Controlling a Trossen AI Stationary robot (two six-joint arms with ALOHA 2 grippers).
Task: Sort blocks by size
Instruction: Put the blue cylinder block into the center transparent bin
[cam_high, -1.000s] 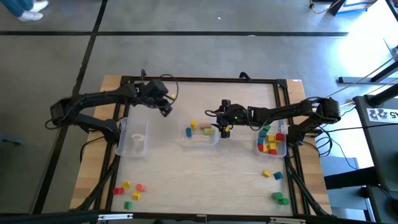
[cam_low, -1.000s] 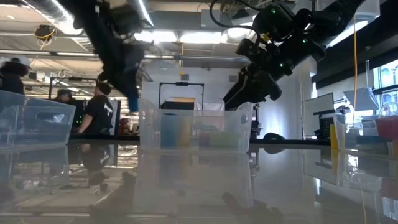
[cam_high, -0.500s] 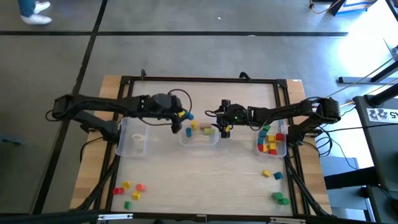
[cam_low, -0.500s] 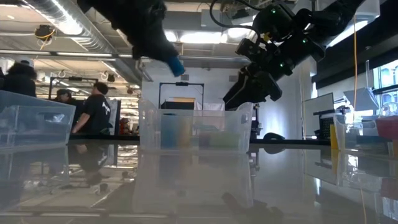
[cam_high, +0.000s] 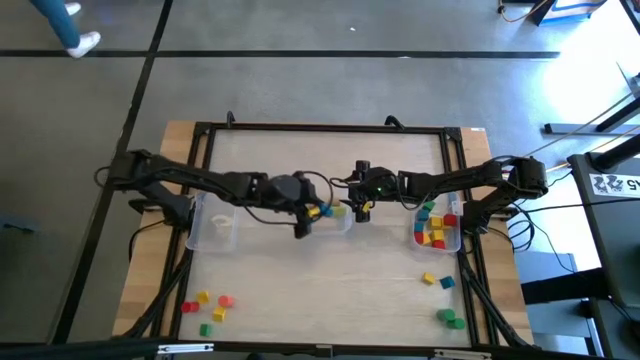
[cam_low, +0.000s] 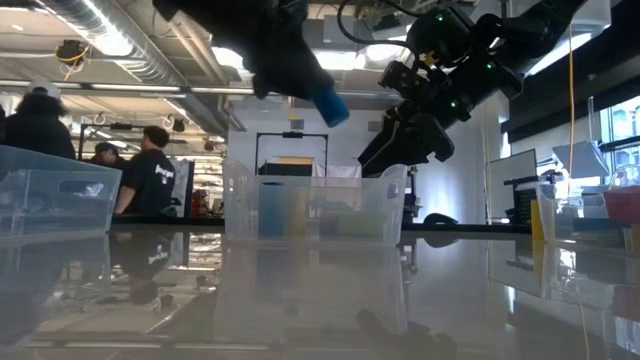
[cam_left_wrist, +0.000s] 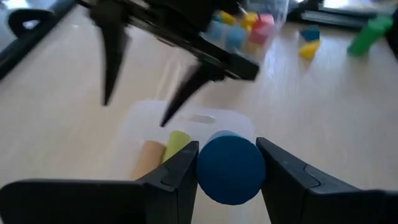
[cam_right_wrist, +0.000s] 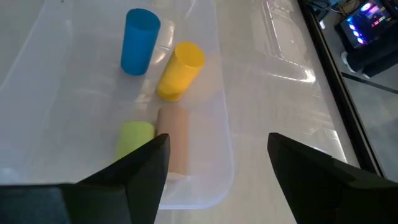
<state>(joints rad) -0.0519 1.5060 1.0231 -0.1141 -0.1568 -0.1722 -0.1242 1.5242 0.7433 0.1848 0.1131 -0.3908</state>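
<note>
Above the middle bin (cam_high: 322, 222), our left tool (cam_left_wrist: 229, 171) pinches a blue cylinder (cam_left_wrist: 231, 168) between its fingers, end-on to the wrist camera, with the table (cam_high: 320, 290) below. Our right tool (cam_right_wrist: 217, 180) hangs over the same bin's other end, fingers spread and holding nothing.

To place the piece well, we judge we should lower it until it sits inside the bin walls over a bare patch, clear of the blue (cam_right_wrist: 138, 41), yellow (cam_right_wrist: 179, 61), tan (cam_right_wrist: 173, 144) and green (cam_right_wrist: 133, 140) cylinders already lying there, and only then part the fingers. Dropped from this height it could bounce or roll out. The right arm is close, so we would keep the two arms apart.

Only the right wrist view lays out the four cylinders in the bin. The low view alone shows the carried piece well above the rim. The high view takes in the loose blocks (cam_high: 208, 306) at the table's near corners and the filled right-hand bin (cam_high: 438, 228).
</note>
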